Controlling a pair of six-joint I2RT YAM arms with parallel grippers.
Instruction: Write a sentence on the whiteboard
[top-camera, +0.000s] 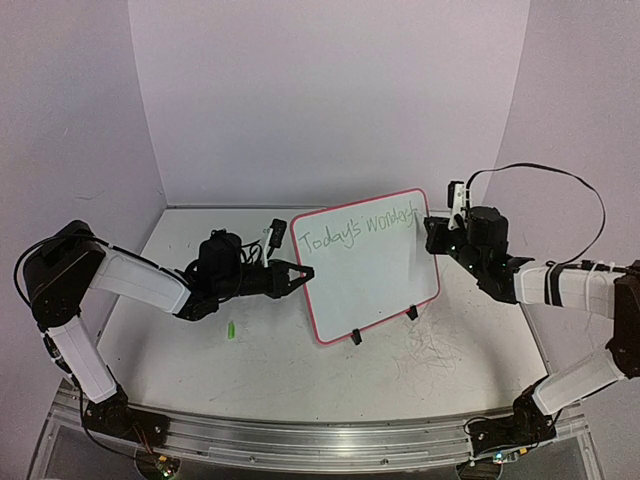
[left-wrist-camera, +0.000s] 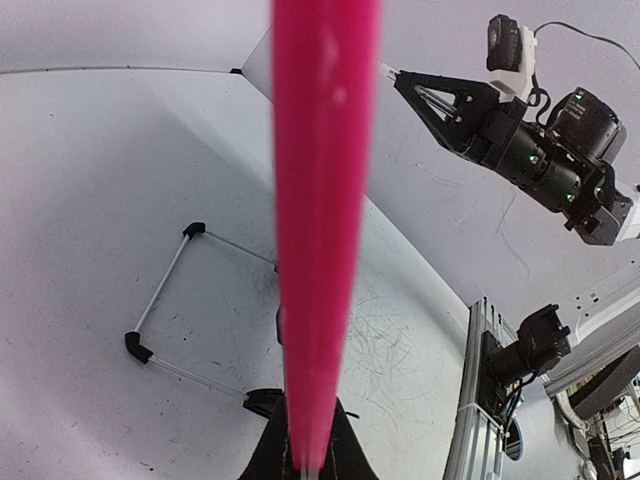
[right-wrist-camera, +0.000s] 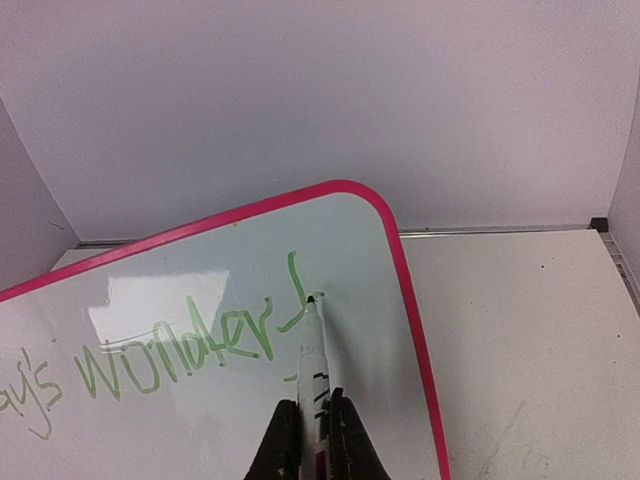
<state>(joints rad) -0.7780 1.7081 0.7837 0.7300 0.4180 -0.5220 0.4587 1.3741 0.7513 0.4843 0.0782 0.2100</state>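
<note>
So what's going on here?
The left gripper is shut on the left edge of the whiteboard, holding it propped up. The right gripper is shut on a marker, with its tip on the board near the top right corner. The green sentence reads "Today's wonder" plus an unfinished letter.

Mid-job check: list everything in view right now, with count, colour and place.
whiteboard: one, white with a pink rim, propped mid-table on black feet
sentence: one line, green, slanting across the board's top
marker: one, white, tip at the last green stroke
small green piece: one, on the table left of the board, possibly a cap
table: one, pale grey, scribbled
left end effector: black, shut on the whiteboard's left edge
right end effector: black, shut on the marker
</note>
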